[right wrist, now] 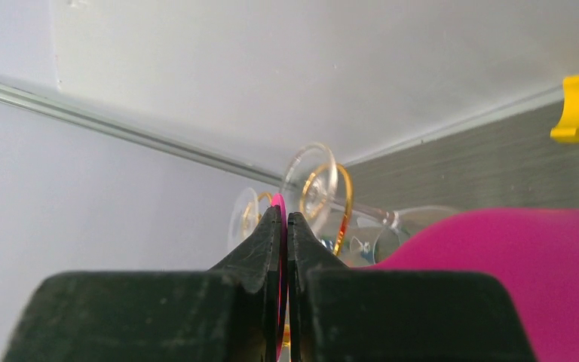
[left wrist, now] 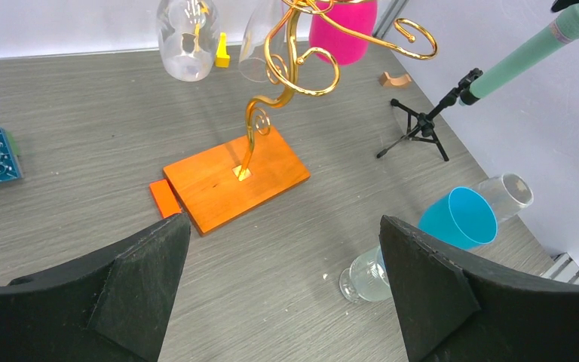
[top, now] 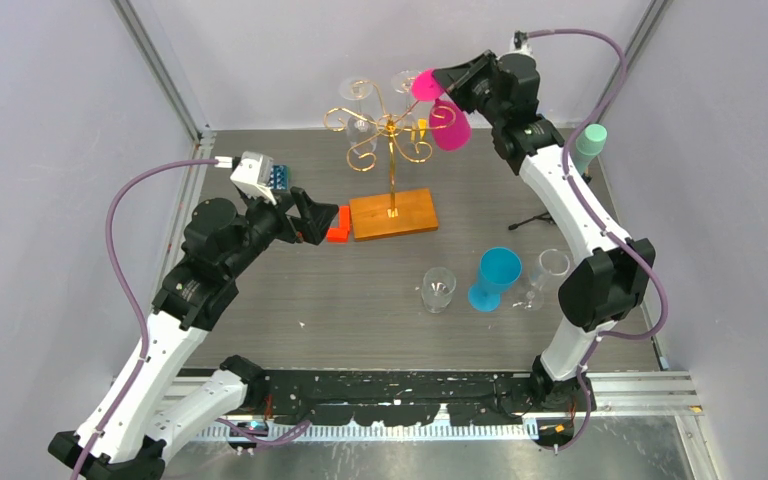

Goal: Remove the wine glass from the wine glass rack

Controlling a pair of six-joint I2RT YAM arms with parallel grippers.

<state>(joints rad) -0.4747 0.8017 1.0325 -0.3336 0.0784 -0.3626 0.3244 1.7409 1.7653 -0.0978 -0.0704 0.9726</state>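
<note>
The wine glass rack (top: 390,130) is a gold wire stand with scroll arms on an orange-brown wooden base (top: 393,213). A pink wine glass (top: 449,125) hangs tilted at the rack's right side, foot up and bowl down. My right gripper (top: 438,85) is shut on the thin pink foot, which shows as a sliver between the closed fingers at the right gripper (right wrist: 283,219). The pink bowl (right wrist: 513,264) fills the lower right of that view. Whether the stem still rests in the wire I cannot tell. My left gripper (top: 325,222) stands open and empty just left of the base; the left gripper (left wrist: 283,234) frames bare table.
Clear glasses (top: 360,92) hang on the rack's back arms. On the table lie a blue glass (top: 495,275) and two clear glasses (top: 438,288). A small tripod with a teal tube (top: 588,150) stands at the right. An orange block (top: 338,228) touches the base.
</note>
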